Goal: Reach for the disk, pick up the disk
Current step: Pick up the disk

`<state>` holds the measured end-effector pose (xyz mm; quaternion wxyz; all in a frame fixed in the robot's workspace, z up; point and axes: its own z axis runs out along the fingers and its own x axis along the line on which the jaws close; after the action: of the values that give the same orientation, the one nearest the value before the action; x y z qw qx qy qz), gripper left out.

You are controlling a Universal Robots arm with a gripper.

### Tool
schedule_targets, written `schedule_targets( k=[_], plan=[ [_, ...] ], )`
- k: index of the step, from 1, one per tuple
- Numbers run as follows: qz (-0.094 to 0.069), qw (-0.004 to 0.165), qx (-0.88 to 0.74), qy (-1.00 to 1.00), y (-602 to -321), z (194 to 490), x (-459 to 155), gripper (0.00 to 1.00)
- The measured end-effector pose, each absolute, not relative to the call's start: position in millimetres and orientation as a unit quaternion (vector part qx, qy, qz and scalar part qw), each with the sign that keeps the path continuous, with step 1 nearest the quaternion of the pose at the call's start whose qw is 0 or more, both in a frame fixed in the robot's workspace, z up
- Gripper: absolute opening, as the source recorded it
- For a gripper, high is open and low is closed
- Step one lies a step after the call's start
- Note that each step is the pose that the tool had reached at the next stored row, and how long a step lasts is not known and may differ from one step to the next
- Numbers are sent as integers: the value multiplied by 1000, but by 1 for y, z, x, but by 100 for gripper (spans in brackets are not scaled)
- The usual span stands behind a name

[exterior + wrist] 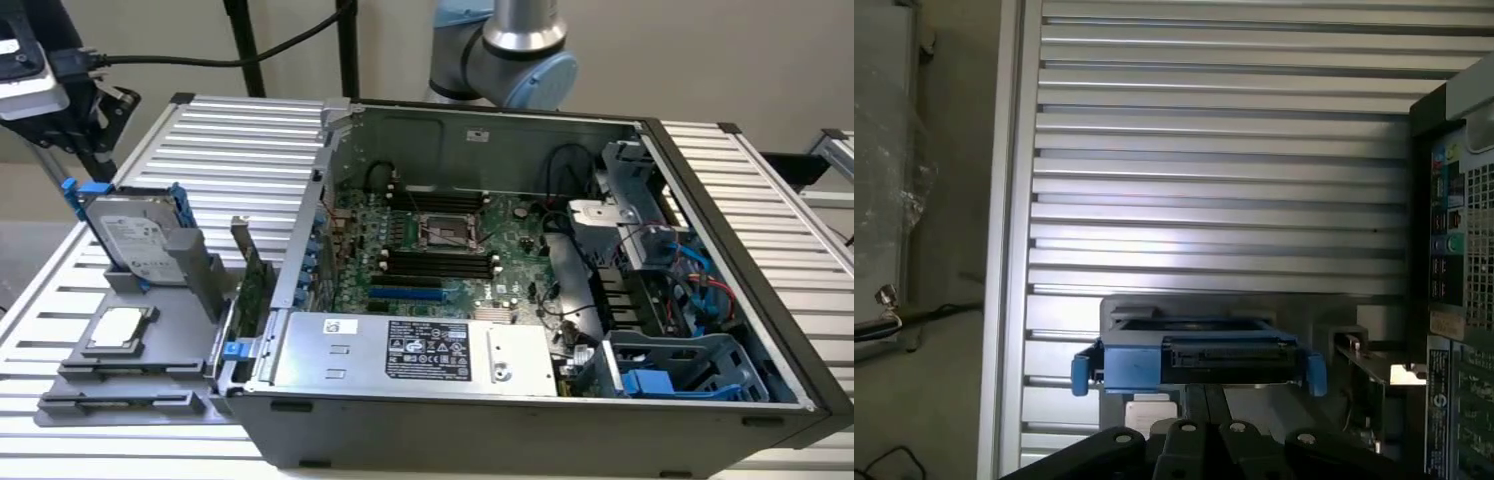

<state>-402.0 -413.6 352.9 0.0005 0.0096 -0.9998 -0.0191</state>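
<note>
At the exterior view's left the claw (88, 150) hangs just above the disk (131, 235), which stands on edge in a grey holder (200, 270) on the ribbed worktop (234, 135), with the open computer case (534, 435) to its right. The claw's fingers are pressed together and grip nothing, so I judge this to be the reach, with the pick-up not yet done. A grasp here would call for the jaws to part enough to straddle the disk's blue-framed top edge and descend squarely over it.
</note>
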Motion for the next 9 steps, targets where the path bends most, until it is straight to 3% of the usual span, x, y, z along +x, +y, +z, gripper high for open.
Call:
schedule_targets(
  k=[9],
  plan=[
    [-19, 1, 11, -1000, -409, 353, -424, 11]
  ],
)
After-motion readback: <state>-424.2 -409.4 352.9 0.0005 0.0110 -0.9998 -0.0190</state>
